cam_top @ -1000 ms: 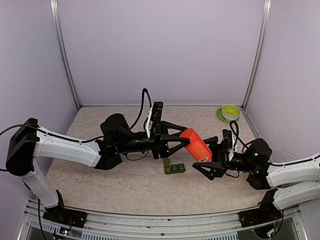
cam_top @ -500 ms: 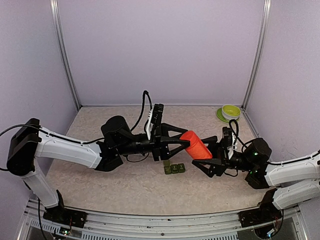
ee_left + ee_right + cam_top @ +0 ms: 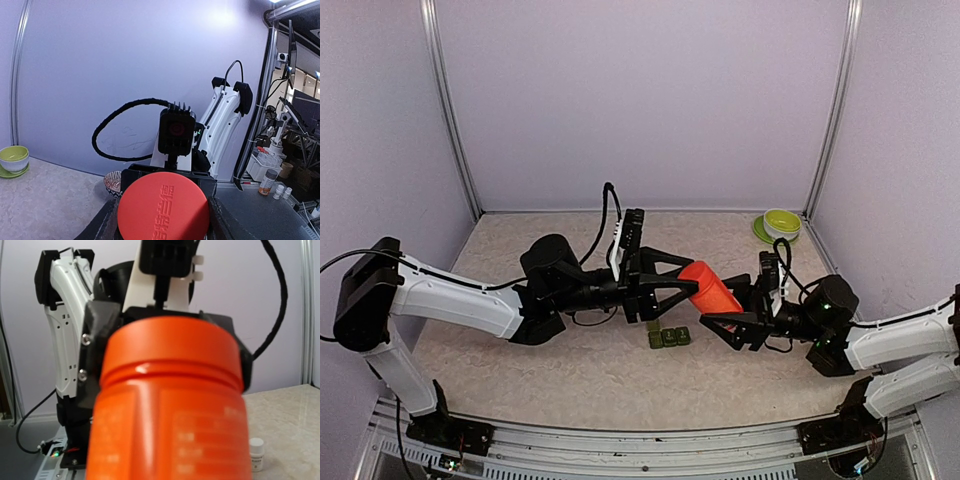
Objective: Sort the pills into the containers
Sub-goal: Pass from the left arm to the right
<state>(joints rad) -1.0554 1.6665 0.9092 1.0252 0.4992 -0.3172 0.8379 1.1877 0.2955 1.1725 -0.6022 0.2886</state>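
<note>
Gripping the red-orange bottle (image 3: 712,288) by its cap end, the left hand (image 3: 692,283) holds it off the desk (image 3: 570,370) at mid-scene, its dark fingers clamped on either side of the cap. The bottle lies slantwise between the two arms, cap toward the left arm and base toward the right. From the left wrist camera, the round orange cap, embossed with lettering, fills the gap between the fingers.

The right hand (image 3: 730,308) reaches in from the opposite side, its fingers bracketing the bottle's base end. Whether they are pressing on the bottle cannot be told from any of the views. The right wrist camera sees little but the blurred orange body, with the left hand's black fingers at the far end.

The containers (image 3: 668,338), a strip of three small dark-green boxes, sit on the desk just in front of the bottle, touched by neither hand. A green bowl (image 3: 781,221) rests on a plate (image 3: 760,232) in the far right corner. A small white-capped bottle (image 3: 256,454) stands on the desk.
</note>
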